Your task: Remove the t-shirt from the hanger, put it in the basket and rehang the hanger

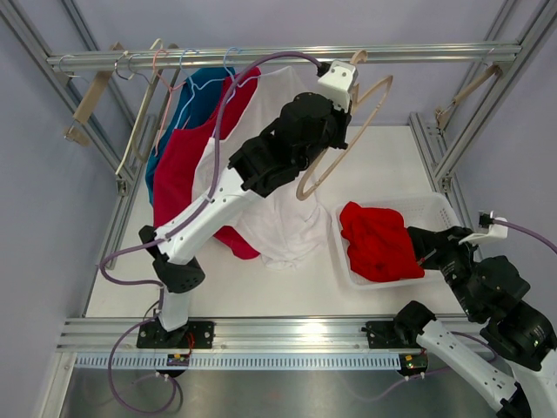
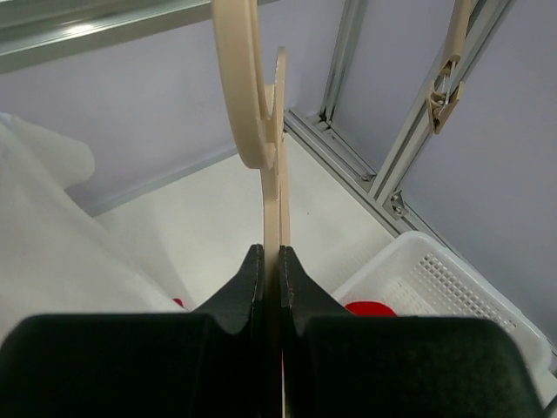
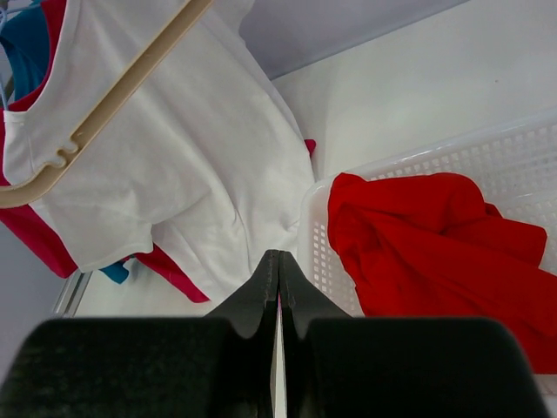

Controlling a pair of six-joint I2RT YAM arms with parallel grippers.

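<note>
Gripping the beige hanger (image 2: pixel 272 192) edge-on: left hand (image 2: pixel 271 261) is clamped on its thin flat body just below the hook, both fingers pressed against the wood. It holds the hanger up near the top rail (image 1: pixel 261 54), tilted, with the lower arm angled down toward the tabletop (image 1: pixel 392 165); can't tell whether the hook sits on the rail. Most of the hanger loop reads bare in the top view. A white t-shirt (image 1: pixel 278 222) hangs below and left of the hanger, under the left forearm, its lower part reaching down just beside the left wall of the basket (image 1: pixel 418 202). Right wrist view shows one hanger arm crossing in front of the shirt's shoulder area; can't tell if that end is inside the cloth. Right hand (image 3: pixel 278 261) sits low by the basket, fingers pressed together; can't tell if any cloth is pinched. Next to it the task item, the red t-shirt (image 1: pixel 379 239), lies crumpled in the basket. Further left on the rail, a red garment (image 1: pixel 178 174) and a blue garment (image 1: pixel 196 91) hang behind the white shirt, with bare wooden hangers (image 1: pixel 91 91) at the far left end.
</note>
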